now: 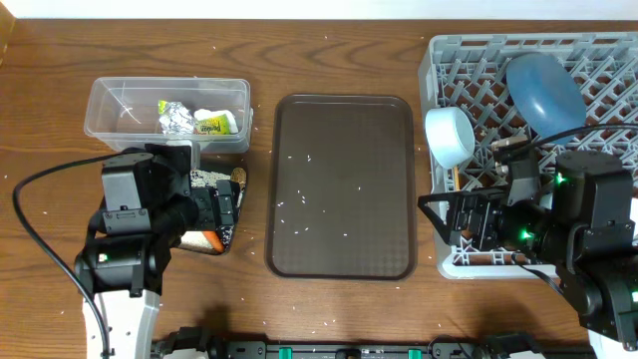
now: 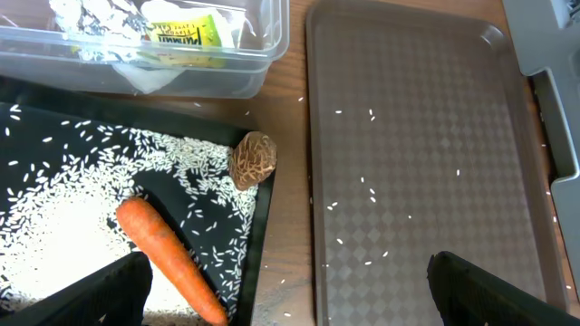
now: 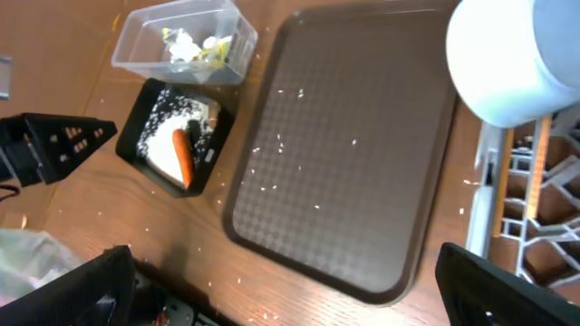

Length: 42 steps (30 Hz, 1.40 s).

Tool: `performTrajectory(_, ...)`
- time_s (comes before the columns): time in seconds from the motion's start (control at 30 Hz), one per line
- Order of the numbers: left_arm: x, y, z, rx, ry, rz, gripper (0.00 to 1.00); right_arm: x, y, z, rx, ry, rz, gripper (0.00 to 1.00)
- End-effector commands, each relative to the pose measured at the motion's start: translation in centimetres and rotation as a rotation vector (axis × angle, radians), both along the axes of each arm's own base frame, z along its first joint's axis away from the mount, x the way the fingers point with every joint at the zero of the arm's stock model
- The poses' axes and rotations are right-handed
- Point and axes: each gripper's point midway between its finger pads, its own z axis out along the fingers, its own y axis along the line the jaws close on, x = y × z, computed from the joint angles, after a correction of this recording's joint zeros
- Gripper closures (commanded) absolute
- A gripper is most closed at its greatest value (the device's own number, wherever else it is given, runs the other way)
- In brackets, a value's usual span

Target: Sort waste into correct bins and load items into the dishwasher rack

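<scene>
Hovering both claws spread wide with nothing in them over the counter (image 1: 329,50).

My left claw (image 2: 290,303) hangs above the black tray (image 2: 256,244), lower left in the overhead view, where the carrot stick (image 2: 168,254) and brown lump (image 2: 252,160) lie in rice. The foil (image 1: 176,117) and wrapper (image 1: 217,124) sit in the clear tub (image 1: 100,110), upper left. My right claw (image 3: 290,299) gapes beside the rack (image 1: 439,55) at right, which holds the blue dish (image 1: 543,92) and white bowl (image 1: 449,135). Loose rice grains (image 1: 299,204) lie scattered on the brown serving tray (image 1: 344,98), centre. I judge them weightless and too small to pinch, so I'd grip the stiff tray by its raised rim and tip it.
</scene>
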Motion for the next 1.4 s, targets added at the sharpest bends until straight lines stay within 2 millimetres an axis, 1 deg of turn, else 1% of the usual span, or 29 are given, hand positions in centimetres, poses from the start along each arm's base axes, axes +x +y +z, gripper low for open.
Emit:
performTrajectory(0.0, 0.4, -0.2, 0.6, 0.002, -0.015, -0.02, 0.02, 0.3, -0.6, 0.9, -0.037, -0.067, -0.005, 0.01)
performTrajectory(0.07, 0.4, -0.2, 0.5, 0.002, -0.011, -0.02, 0.02, 0.1, -0.6, 1.3, -0.086, -0.14, 0.054, 0.01)
performTrajectory(0.17, 0.4, -0.2, 0.4, 0.001, -0.006, -0.02, 0.02, -0.4, -0.7, 2.3, -0.198, -0.302, 0.176, 0.01)
performTrajectory(0.23, 0.4, -0.2, 0.4, 0.001, -0.004, -0.02, 0.02, -0.5, -1.3, 3.0, -0.306, -0.424, 0.229, 0.01)
performTrajectory(0.3, 0.4, -0.2, 0.4, 0.001, -0.004, -0.02, 0.02, -0.1, -2.7, 3.5, -0.398, -0.508, 0.188, 0.01)
performTrajectory(0.4, 0.4, -0.2, 0.4, 0.001, -0.004, -0.02, 0.02, 0.2, -4.6, 3.7, -0.451, -0.589, 0.077, 0.01)
performTrajectory(0.43, 0.4, -0.2, 0.4, 0.001, -0.004, -0.02, 0.02, 0.2, -5.0, 3.4, -0.454, -0.615, 0.052, 0.01)
performTrajectory(0.5, 0.4, -0.2, 0.4, 0.001, -0.004, -0.02, 0.02, 0.1, -5.7, 2.0, -0.453, -0.652, 0.007, 0.01)
performTrajectory(0.6, 0.4, -0.2, 0.4, 0.001, -0.004, -0.02, 0.02, -0.2, -6.2, -0.9, -0.457, -0.678, -0.019, 0.01)
performTrajectory(0.7, 0.4, -0.2, 0.4, 0.001, -0.004, -0.02, 0.02, -0.7, -6.2, -3.8, -0.456, -0.715, -0.03, 0.01)
performTrajectory(0.83, 0.4, -0.2, 0.4, 0.001, -0.004, -0.02, 0.02, -0.5, -6.2, -6.6, -0.441, -0.795, -0.058, 0.01)
performTrajectory(0.93, 0.4, -0.2, 0.4, 0.001, -0.004, -0.02, 0.02, 0.0, -6.2, -8.6, -0.381, -0.836, -0.108, 0.01)
performTrajectory(1.03, 0.4, -0.2, 0.4, 0.001, -0.004, -0.02, 0.02, 0.6, -6.1, -9.9, -0.303, -0.868, -0.162, 0.01)
performTrajectory(1.23, 0.4, -0.2, 0.4, 0.001, -0.004, -0.02, 0.02, 1.8, -6.0, -11.8, -0.275, -0.922, -0.178, 0.01)
performTrajectory(1.37, 0.4, -0.2, 0.4, 0.001, -0.004, -0.02, 0.02, 1.9, -5.7, -12.0, -0.266, -0.941, -0.168, 0.01)
